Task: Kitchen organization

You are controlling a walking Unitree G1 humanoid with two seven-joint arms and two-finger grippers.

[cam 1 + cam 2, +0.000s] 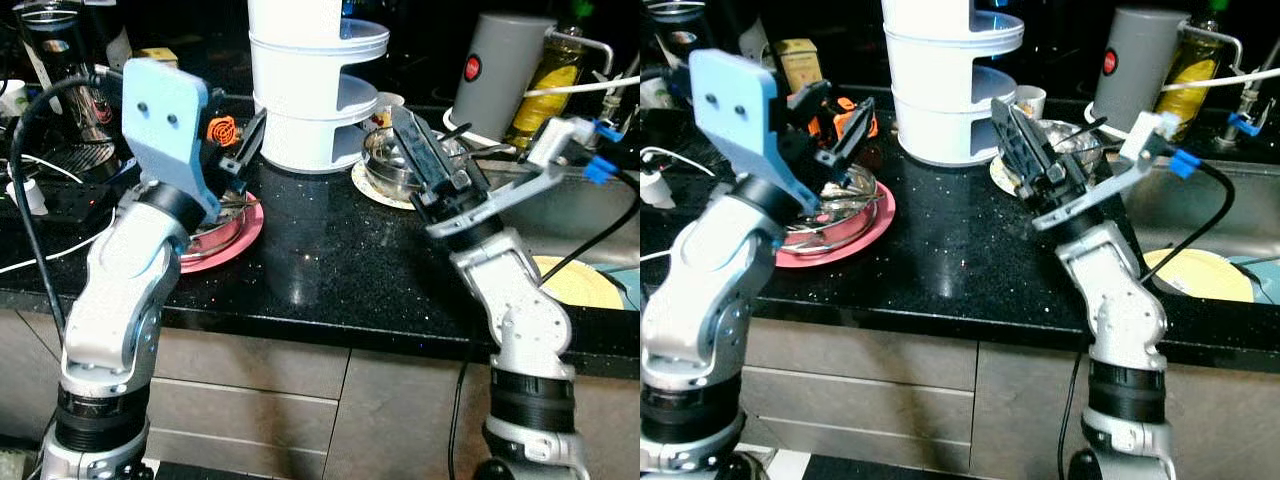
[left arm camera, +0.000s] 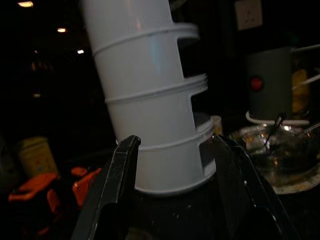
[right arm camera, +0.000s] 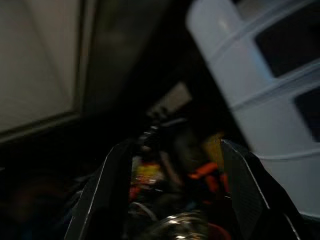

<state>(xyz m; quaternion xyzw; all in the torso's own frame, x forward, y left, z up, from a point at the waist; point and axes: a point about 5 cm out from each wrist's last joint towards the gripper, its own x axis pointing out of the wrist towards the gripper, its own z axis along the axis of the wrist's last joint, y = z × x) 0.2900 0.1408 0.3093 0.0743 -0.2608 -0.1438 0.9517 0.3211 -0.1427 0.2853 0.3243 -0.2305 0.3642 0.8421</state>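
Left gripper [image 1: 243, 150] above round pink plate [image 1: 243, 238], fingers spread, empty. Tall white tiered plastic rack [image 1: 310, 85] on black counter [image 1: 330, 265], just beyond. Right gripper [image 1: 428, 150] over metal bowl [image 1: 390, 160], fingers apart, empty.

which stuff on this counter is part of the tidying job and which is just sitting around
Likely in play:
- white tiered organizer
- pink plate under a metal dish
- metal bowl on a plate
- left gripper, open, near the organizer
- right gripper, open, by the bowl

Just lying about:
- grey kettle
- oil bottle
- yellow plate in the sink
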